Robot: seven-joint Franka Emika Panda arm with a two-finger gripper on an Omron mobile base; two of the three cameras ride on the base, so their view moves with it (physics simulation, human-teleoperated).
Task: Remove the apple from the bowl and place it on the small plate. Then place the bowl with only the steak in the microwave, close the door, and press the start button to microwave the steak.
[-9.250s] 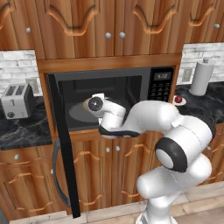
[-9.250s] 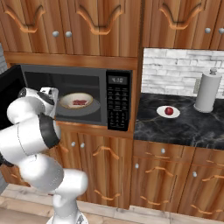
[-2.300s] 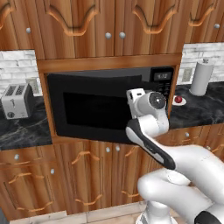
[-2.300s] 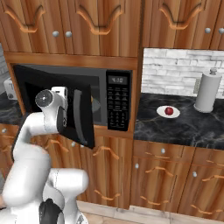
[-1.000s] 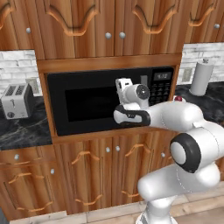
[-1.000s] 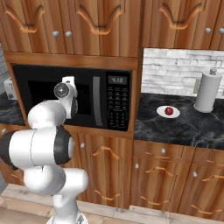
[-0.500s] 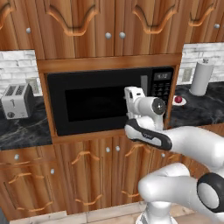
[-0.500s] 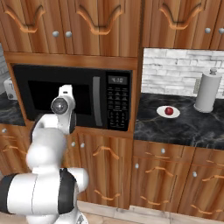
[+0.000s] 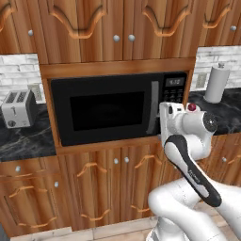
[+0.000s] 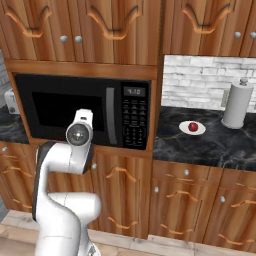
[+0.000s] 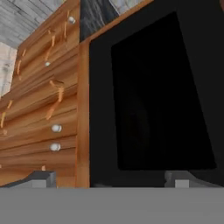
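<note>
The black microwave [image 9: 108, 110] [image 10: 70, 107] has its door shut, so the bowl and the steak are hidden inside. Its dark window [image 11: 162, 96] shows close up in the hand view. My gripper [image 11: 109, 181] is open, holding nothing, with its fingertips [image 11: 41, 178] wide apart and a short way off the door. My hand [image 9: 169, 117] [image 10: 80, 131] hangs in front of the door's right half, left of the control panel [image 10: 135, 122]. The red apple [image 10: 193, 126] [image 9: 191, 107] lies on the small white plate [image 10: 200, 131] on the counter to the right.
A paper towel roll [image 10: 237, 107] [image 9: 216, 84] stands at the back of the right black counter [image 10: 210, 145]. A toaster [image 9: 18, 109] sits on the left counter. Wooden cabinets [image 10: 125, 185] run above and below the microwave.
The microwave door, wide open with the bowl visible inside, has swung shut. In the last second my hand has drawn back from the door, lower and to the right.
</note>
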